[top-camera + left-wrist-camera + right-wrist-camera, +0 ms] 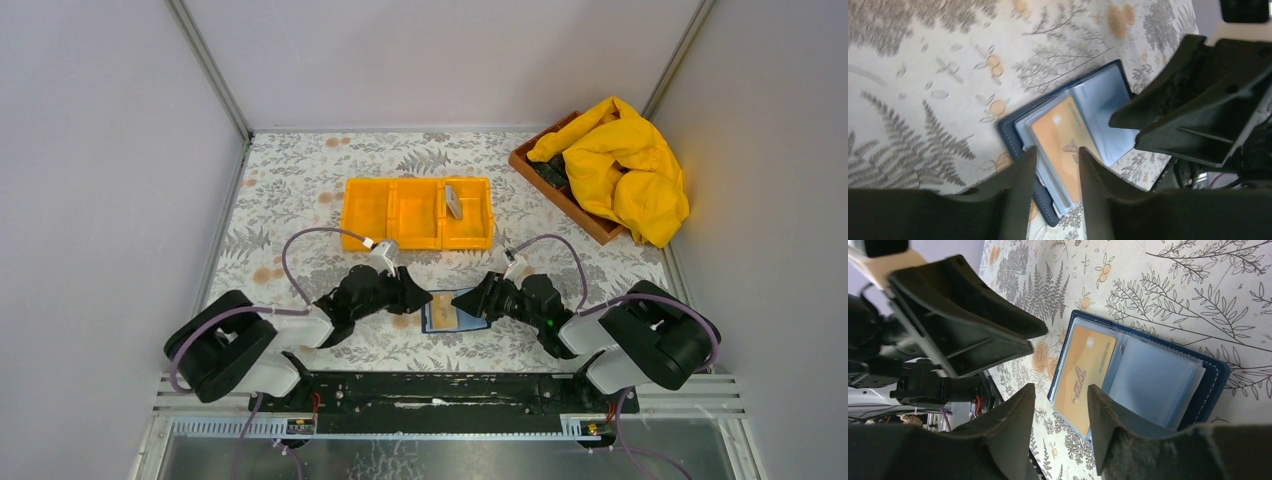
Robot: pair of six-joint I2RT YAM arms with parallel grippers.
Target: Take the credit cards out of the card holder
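Note:
The card holder (pixel 452 311) lies open on the flowered table between my two grippers. It is dark blue with grey sleeves. A tan-orange credit card (pixel 1063 134) sits in its left-hand sleeve and also shows in the right wrist view (pixel 1085 374). My left gripper (pixel 418 297) is open, its fingertips (pixel 1057 157) just over the holder's (pixel 1010 134) near edge, straddling the card's end. My right gripper (pixel 478 298) is open and empty (pixel 1060 395) at the holder's (pixel 1215 375) other side. A grey credit card (pixel 453 200) lies in the right compartment of the orange tray (pixel 367 213).
A wooden box (pixel 562 195) with a yellow cloth (pixel 625 170) stands at the back right. Grey walls close in the table on the left, back and right. The arms' bases sit on the black rail (pixel 440 388) at the near edge.

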